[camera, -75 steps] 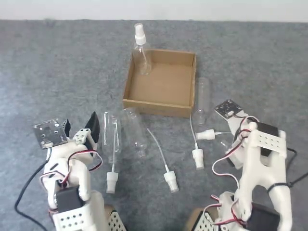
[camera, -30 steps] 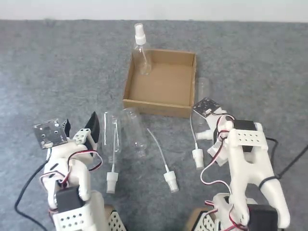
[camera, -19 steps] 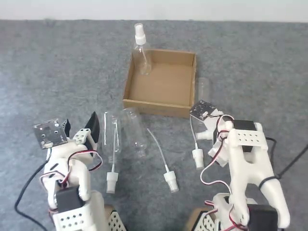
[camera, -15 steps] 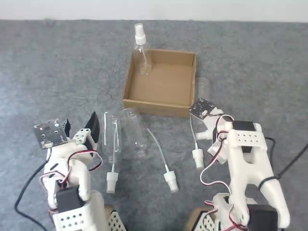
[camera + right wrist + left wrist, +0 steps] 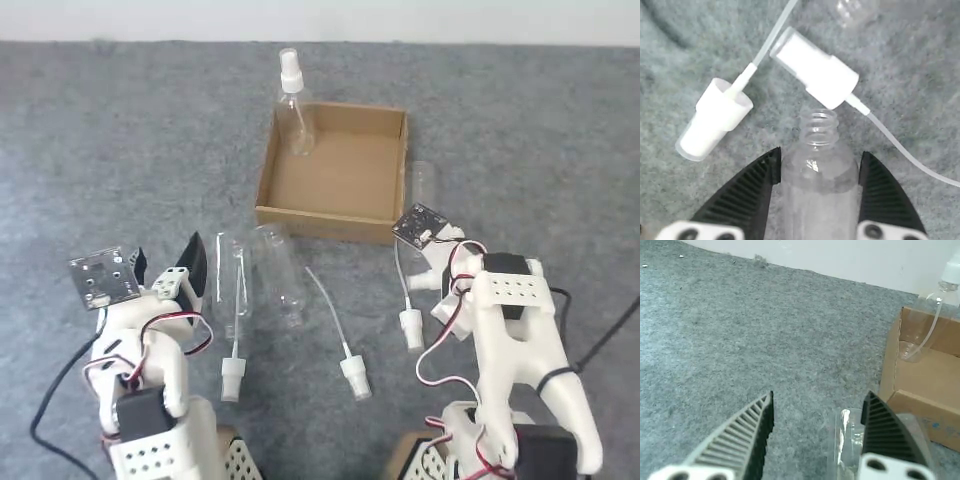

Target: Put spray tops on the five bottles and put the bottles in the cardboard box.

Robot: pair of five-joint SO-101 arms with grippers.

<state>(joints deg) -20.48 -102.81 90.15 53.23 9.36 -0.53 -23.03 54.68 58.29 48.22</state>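
While the jaws of your left gripper (image 5: 819, 396) stand apart, your right gripper (image 5: 820, 152) has a topless bottle (image 5: 819, 187) between its wide jaws

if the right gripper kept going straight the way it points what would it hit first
Past the uncapped bottle that the right gripper straddles, I can't tell what it would hit first, as depth is unclear.

Wide open grey carpet (image 5: 120, 140) left of the cardboard box (image 5: 325, 222), box top open, capped bottle (image 5: 293, 105) upright in its far left corner, lying bottles (image 5: 280, 272) and loose spray tops (image 5: 353, 372) cluttering the strip between arms and box, another bottle (image 5: 422, 185) along the box's right wall.
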